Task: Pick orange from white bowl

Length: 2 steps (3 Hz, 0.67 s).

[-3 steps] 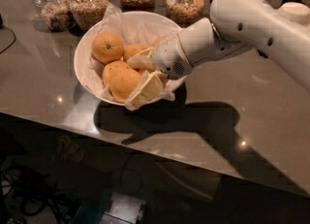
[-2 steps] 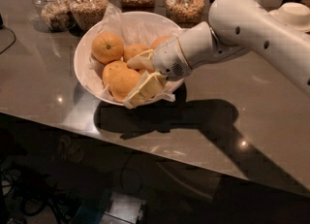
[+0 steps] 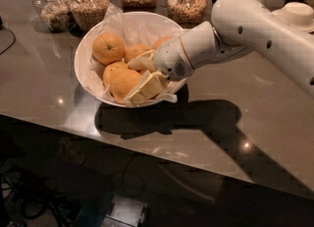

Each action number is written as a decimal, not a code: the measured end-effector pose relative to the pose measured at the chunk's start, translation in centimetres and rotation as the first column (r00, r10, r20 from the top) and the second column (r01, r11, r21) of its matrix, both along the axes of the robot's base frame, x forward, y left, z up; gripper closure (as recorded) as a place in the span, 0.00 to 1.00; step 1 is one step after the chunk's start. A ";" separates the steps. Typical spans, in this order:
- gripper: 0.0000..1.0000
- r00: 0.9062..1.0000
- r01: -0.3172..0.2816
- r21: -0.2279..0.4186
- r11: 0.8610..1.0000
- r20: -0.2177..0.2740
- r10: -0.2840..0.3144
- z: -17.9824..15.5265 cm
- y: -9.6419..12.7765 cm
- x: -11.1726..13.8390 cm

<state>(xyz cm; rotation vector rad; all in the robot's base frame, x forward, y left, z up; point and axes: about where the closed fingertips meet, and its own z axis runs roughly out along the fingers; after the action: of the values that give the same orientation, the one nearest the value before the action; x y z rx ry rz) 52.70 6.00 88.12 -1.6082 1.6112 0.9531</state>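
My gripper point(image 3: 131, 81) is down inside the white bowl point(image 3: 81, 71), which sits on the grey table point(image 3: 255, 123) left of the middle, between the far edge and the near edge. My fingers point(image 3: 141, 63) are apart. One lies across the top of the orange point(image 3: 117, 78) and the other runs along its lower right side, so the fruit's right half sits between them. I cannot tell whether the pads are pressing on the peel. This orange lies at the front of the bowl, nearest the table's near edge, on the crinkled white paper point(image 3: 142, 27). It looks round with no clear long axis, and no stem mark shows on it, so I cannot tell which way it points. Behind it rest several more oranges. The left one point(image 3: 109, 48) shows a dark stem dot facing up. Four glass jars point(image 3: 89, 6) of grains line the far edge, and a stack of white plates point(image 3: 297, 14) stands toward the far right corner.
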 end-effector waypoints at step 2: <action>0.47 1.000 0.002 0.003 1.000 -0.008 -0.002 0.3 0.0 0.0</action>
<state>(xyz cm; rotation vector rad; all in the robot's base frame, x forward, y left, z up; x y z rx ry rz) 52.71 6.00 88.47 -1.6025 1.6150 0.9617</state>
